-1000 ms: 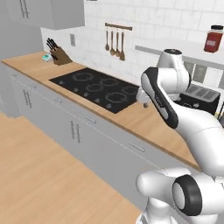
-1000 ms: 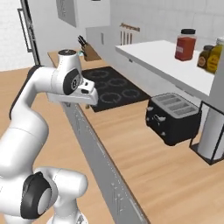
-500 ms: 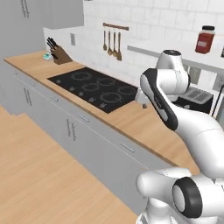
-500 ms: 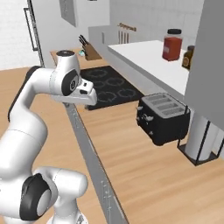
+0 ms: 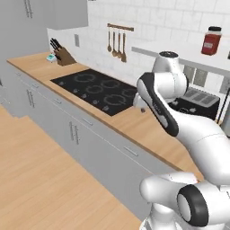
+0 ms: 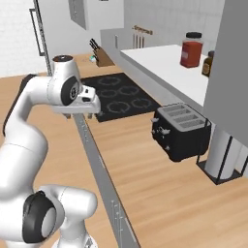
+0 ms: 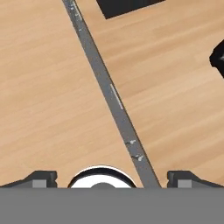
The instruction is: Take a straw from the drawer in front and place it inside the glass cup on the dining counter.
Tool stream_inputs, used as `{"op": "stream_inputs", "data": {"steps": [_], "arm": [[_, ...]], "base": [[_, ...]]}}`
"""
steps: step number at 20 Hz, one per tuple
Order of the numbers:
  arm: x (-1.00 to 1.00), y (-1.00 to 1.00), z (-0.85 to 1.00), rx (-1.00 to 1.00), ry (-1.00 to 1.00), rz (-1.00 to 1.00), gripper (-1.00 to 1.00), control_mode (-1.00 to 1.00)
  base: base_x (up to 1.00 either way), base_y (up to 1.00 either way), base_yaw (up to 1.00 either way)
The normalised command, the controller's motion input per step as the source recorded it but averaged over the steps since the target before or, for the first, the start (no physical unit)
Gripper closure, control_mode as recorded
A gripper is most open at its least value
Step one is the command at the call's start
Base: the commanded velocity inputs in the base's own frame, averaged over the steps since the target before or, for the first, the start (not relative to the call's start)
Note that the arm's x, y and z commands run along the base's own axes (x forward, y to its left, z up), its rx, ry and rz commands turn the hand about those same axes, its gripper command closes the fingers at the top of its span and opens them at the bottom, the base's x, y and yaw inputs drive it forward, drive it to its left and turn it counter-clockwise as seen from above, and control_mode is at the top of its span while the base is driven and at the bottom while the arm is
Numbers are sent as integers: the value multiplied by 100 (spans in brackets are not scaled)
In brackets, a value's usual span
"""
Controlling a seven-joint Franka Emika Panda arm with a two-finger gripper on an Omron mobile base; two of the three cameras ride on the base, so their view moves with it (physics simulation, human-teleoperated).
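My gripper point(image 7: 112, 178) points straight down over the front edge of the wood worktop and is open, with nothing between its two dark fingertips point(image 7: 43, 177). From the right base view the gripper point(image 6: 80, 115) hangs just above the cabinet line, beside the hob. Below it runs a row of shut light-grey drawer fronts, and one drawer point(image 5: 130, 152) shows a slim bar handle point(image 7: 116, 96). The straw is hidden. The glass cup and the dining counter are out of view.
A black hob point(image 5: 96, 87) is set in the wood worktop point(image 6: 160, 184). A black toaster point(image 6: 180, 131) and a paper-towel stand point(image 6: 223, 155) stand to the right. A knife block point(image 5: 63, 56) sits at the far end. A shelf holds a red jar point(image 6: 192, 50). Wood floor point(image 5: 36, 179) lies left of the cabinets.
Both base views have shifted along the worktop, so the base has driven; the toaster now sits nearer the middle of the right base view. The arm has swung slightly to the left and the gripper stays open.
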Motion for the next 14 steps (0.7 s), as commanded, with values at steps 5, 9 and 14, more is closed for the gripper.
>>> {"op": "stream_inputs", "data": {"steps": [5,9,14], "arm": [[7,95,-38,-37,0,1,-100,-100],[5,88,-70,-53,-1,0,-100,-100],[4,60,-85,-49,0,0,-100,-100]], "base": [[0,0,0],[0,0,0],[0,0,0]]}}
